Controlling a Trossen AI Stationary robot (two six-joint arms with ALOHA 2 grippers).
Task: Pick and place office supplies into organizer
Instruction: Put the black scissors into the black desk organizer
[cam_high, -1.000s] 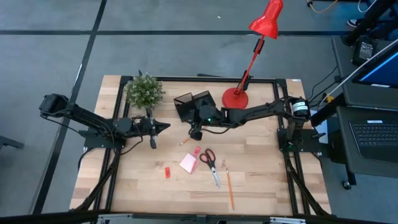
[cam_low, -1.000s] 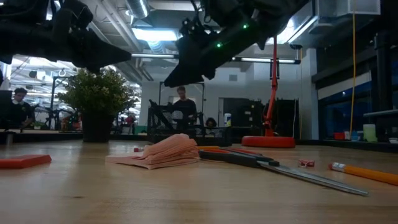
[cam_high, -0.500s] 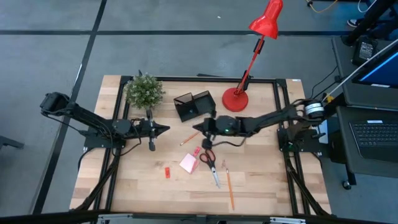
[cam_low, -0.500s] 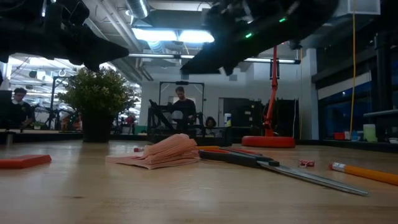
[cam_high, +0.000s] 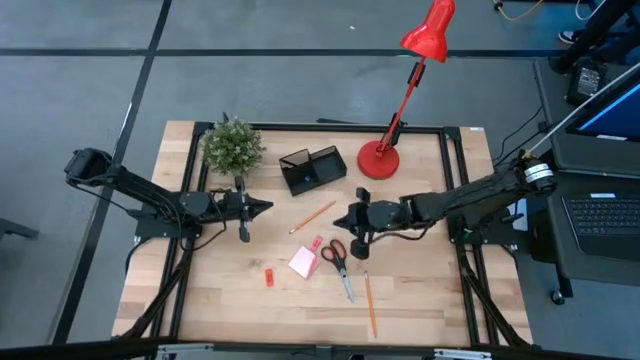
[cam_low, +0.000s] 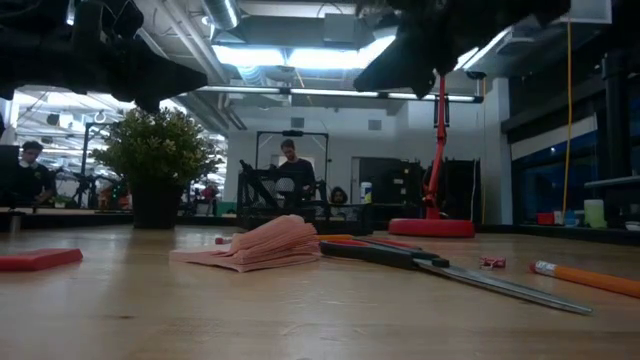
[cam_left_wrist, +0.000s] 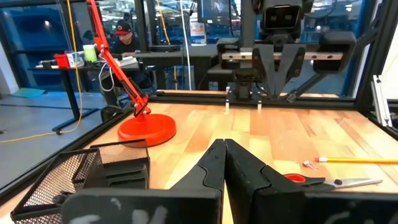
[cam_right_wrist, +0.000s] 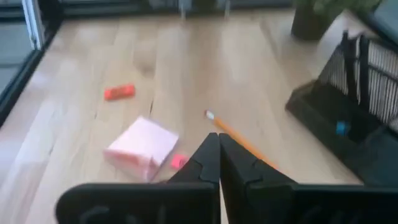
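- Right gripper (cam_high: 343, 218), fingers pressed together and empty, hovers over mid-table.
- Red-handled scissors (cam_high: 337, 259) lie near it at six o'clock; organizer (cam_high: 311, 168) lies at eleven o'clock.
- Left gripper (cam_high: 266, 206) waits closed, well apart at nine o'clock.

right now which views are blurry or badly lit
Right wrist view: soft all over, the pink note pad and orange pencil lack crisp edges. Low view: backlit by bright ceiling lights, so both arms read as black silhouettes; the near pencil is out of focus. High view: evenly lit. Left wrist view: sharp on the lamp base.
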